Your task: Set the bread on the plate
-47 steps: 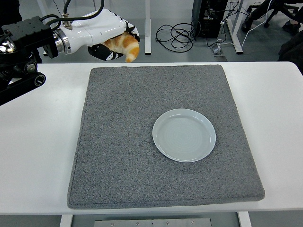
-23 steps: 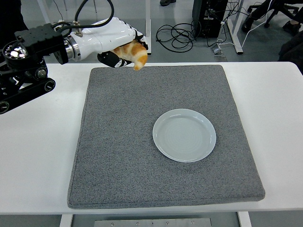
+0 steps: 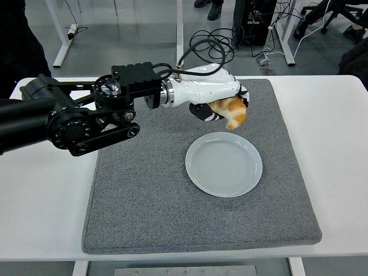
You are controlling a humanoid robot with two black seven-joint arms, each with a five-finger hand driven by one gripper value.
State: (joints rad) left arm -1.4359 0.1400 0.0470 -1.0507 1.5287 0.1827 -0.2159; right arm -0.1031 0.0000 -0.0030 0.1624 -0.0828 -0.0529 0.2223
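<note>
Bread is gripped in the left hand above a grey mat on a white table. A pale plate lies on the mat; cables trail across the floor behind.

Bright, even light from above. Soft shadows lie under the plate. Everything looks sharp, with no glare.

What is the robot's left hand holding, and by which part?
The left hand grips the golden-brown croissant-shaped bread by its upper end; the lower tip hangs free.
</note>
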